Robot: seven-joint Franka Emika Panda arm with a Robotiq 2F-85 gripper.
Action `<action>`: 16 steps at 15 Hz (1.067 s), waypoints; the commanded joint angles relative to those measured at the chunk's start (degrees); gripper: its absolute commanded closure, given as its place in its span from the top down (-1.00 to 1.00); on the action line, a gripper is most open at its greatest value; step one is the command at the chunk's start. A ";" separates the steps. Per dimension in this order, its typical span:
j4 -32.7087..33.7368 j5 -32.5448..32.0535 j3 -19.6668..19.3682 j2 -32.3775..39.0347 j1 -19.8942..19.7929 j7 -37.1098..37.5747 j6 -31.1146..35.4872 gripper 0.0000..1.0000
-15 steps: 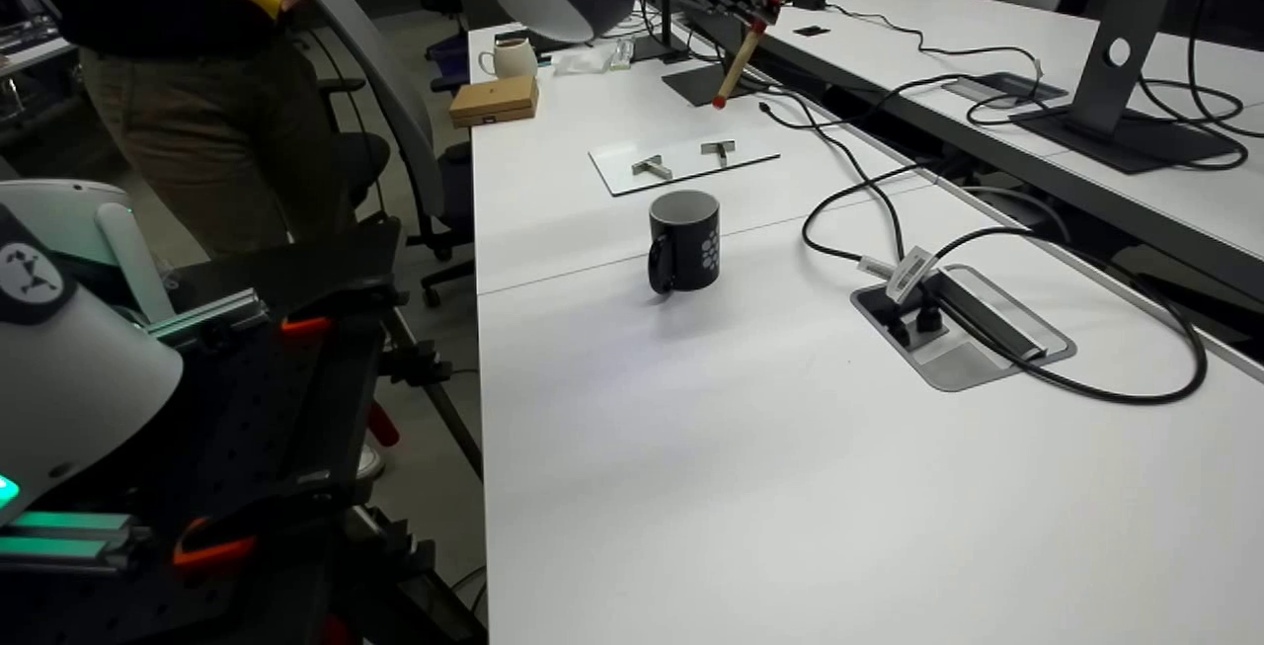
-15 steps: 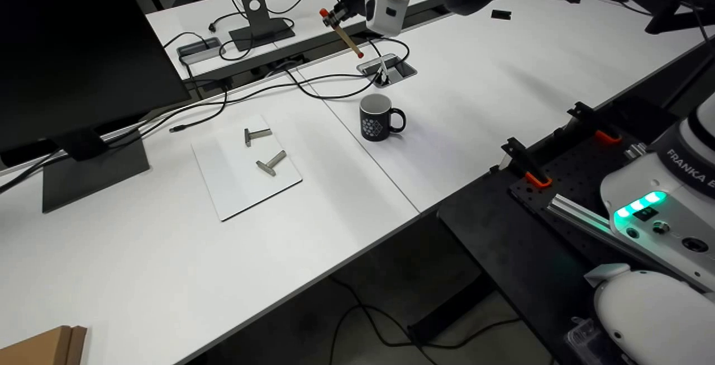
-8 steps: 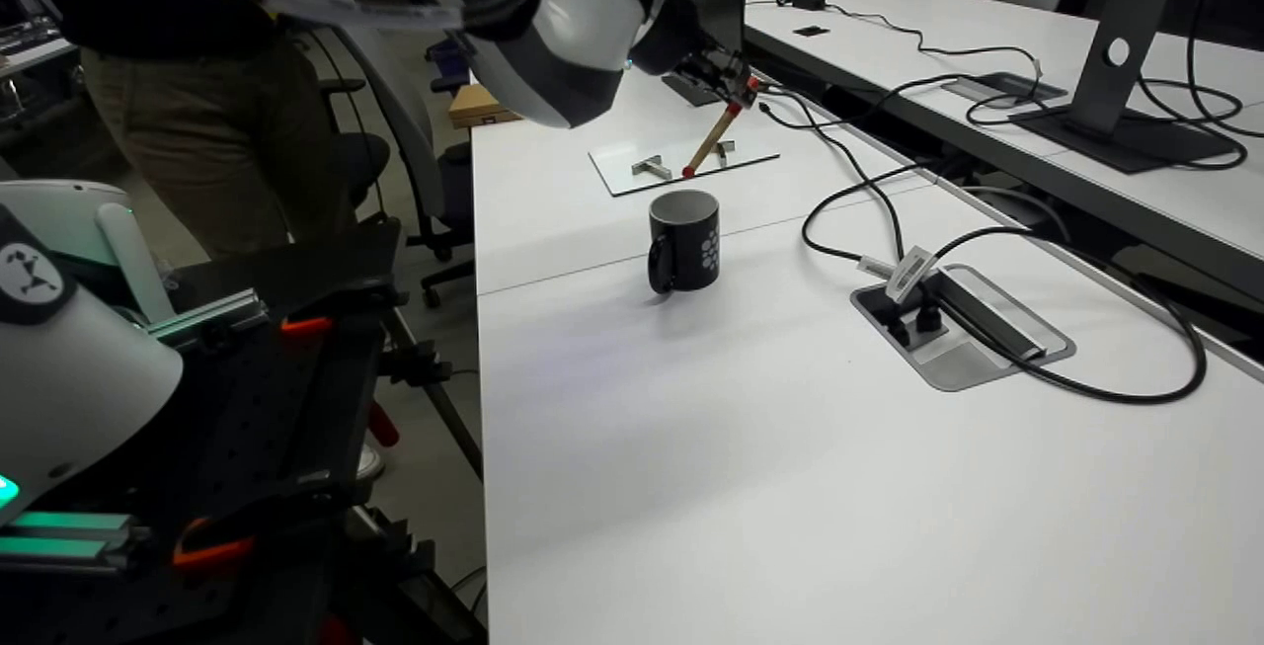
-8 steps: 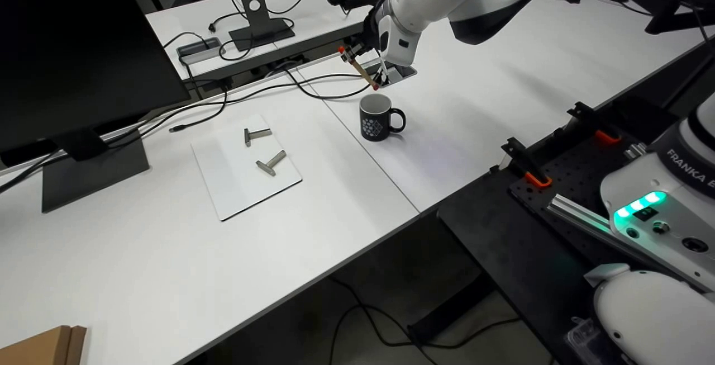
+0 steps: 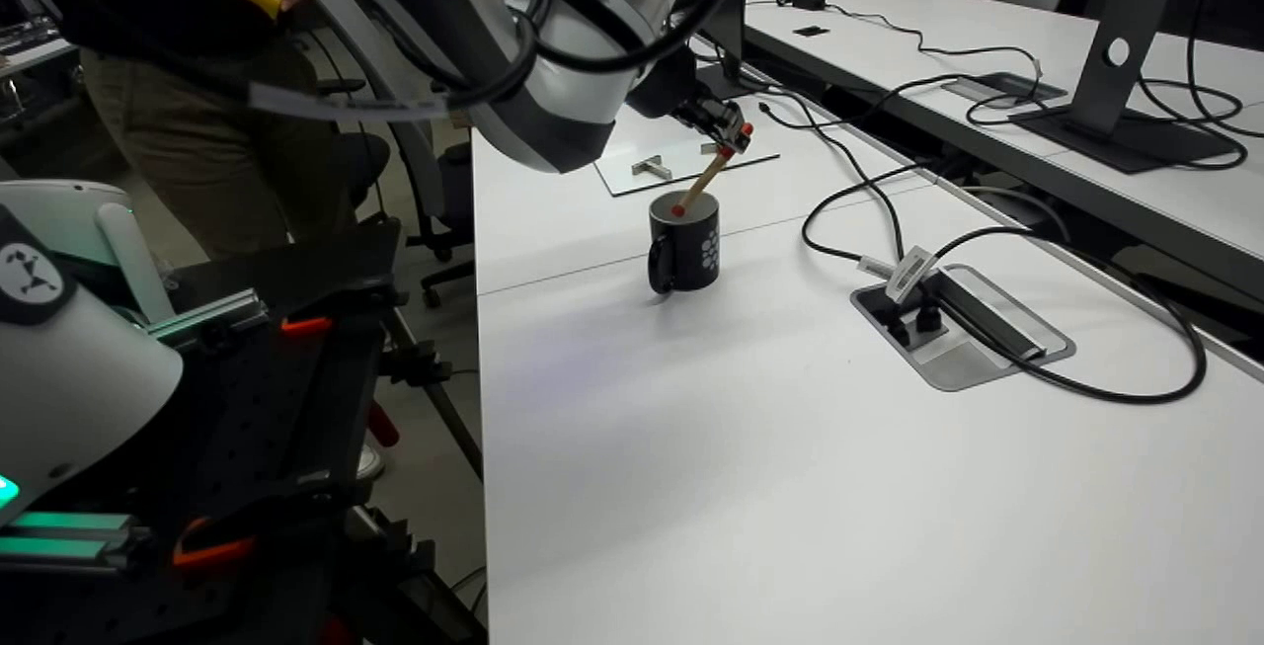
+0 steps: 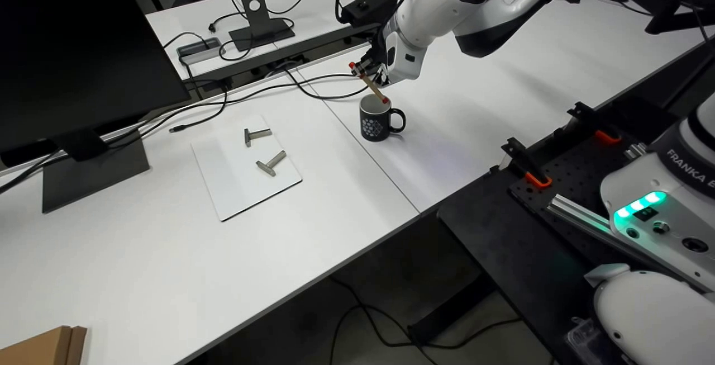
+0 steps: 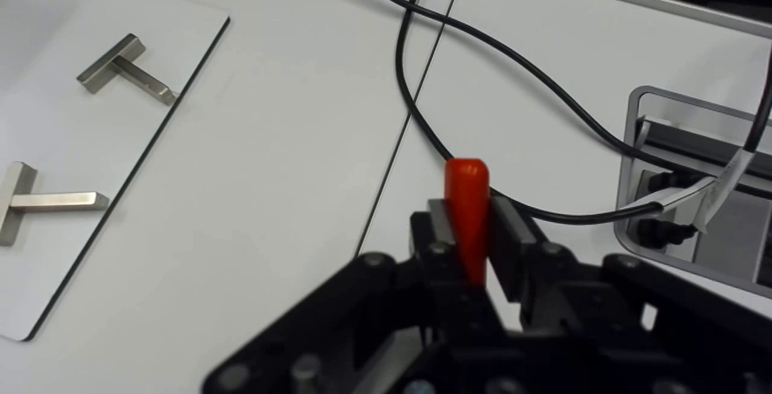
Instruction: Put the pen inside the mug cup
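One slim pen [image 5: 704, 181] slants down to the mouth of the mug [image 5: 688, 248]: in both exterior views its lower red tip now shows against the opening, where half a second ago it was clear of the rim. Whether that tip is just above the rim or already a little inside, I cannot tell. The mug stands upright and has not shifted. The tool [image 7: 475, 231] is drawn in close around the pen's upper end, with no gap showing at the tips, and the red top pokes out beyond its grip. So the aiming looks done; what is left, I judge, is to lower and let go, and at that slant the pen may catch the rim or tip the mug. Farther out on the bench [image 5: 790, 487], a white board [image 6: 240, 197] with two metal pieces [image 7: 51, 201] lies apart from the mug, and black cables [image 7: 573, 219] run to the socket [image 5: 955, 366]
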 commanded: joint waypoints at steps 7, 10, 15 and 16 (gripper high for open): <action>0.87 -0.09 0.94 1.47 0.37 1.18 0.15 -0.05; 0.95 -0.09 1.22 1.58 0.37 1.19 0.36 0.23; 1.04 -0.09 1.68 1.70 0.30 1.19 0.37 0.97; 1.08 -0.09 1.70 1.70 0.34 1.16 0.40 1.00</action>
